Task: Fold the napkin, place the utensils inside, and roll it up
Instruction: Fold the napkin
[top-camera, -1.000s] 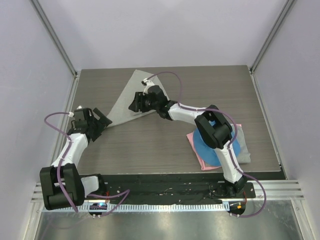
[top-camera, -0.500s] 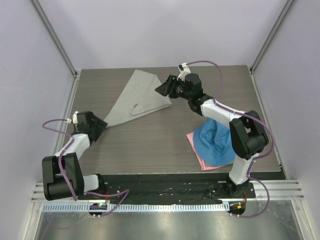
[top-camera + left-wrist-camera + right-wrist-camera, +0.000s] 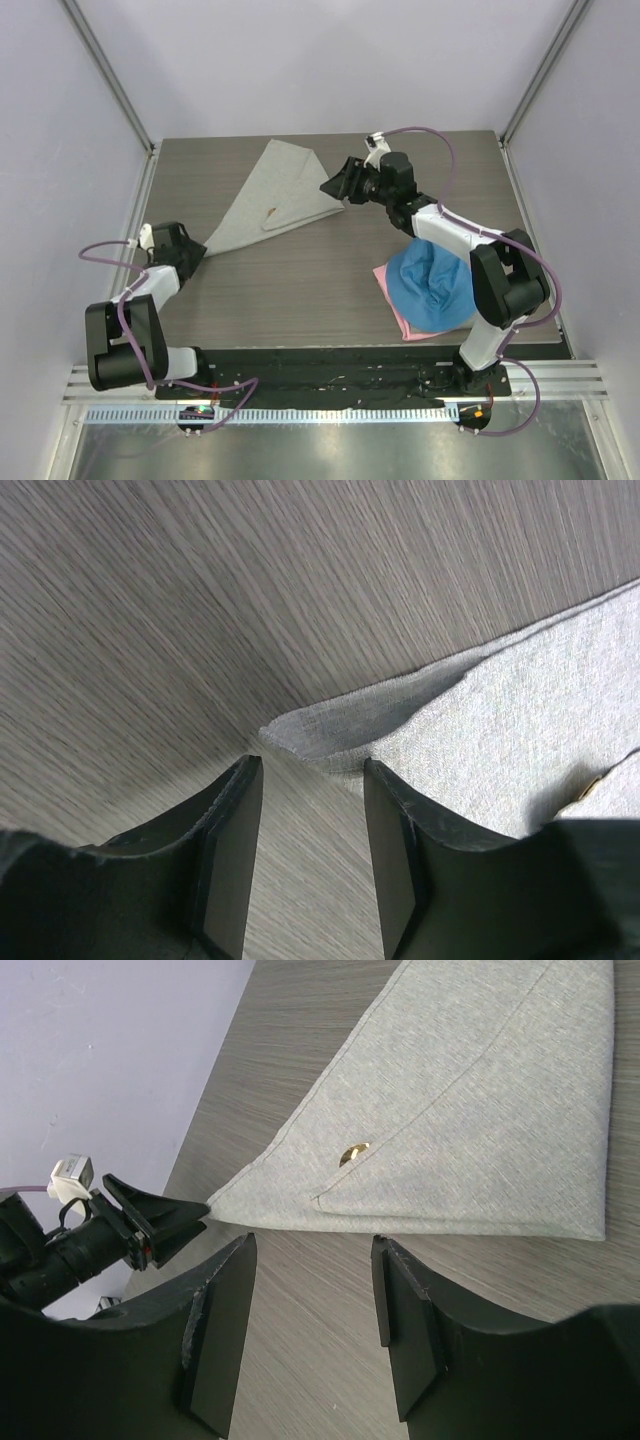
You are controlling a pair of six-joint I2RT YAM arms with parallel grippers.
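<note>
On the worktop [image 3: 300,285] we see left claw [image 3: 312,770] narrowing at the folded napkin [image 3: 270,190] corner, nothing gripped yet; right claw [image 3: 326,187] backed off, half-wide, empty, so rolling's likely next.

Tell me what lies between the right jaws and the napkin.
Only empty air, seen in the right wrist view, separates the right jaws from the napkin.

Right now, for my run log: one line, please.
napkin: folded triangle; spoon: tucked inside; left gripper: open, at corner; right gripper: open, empty
</note>
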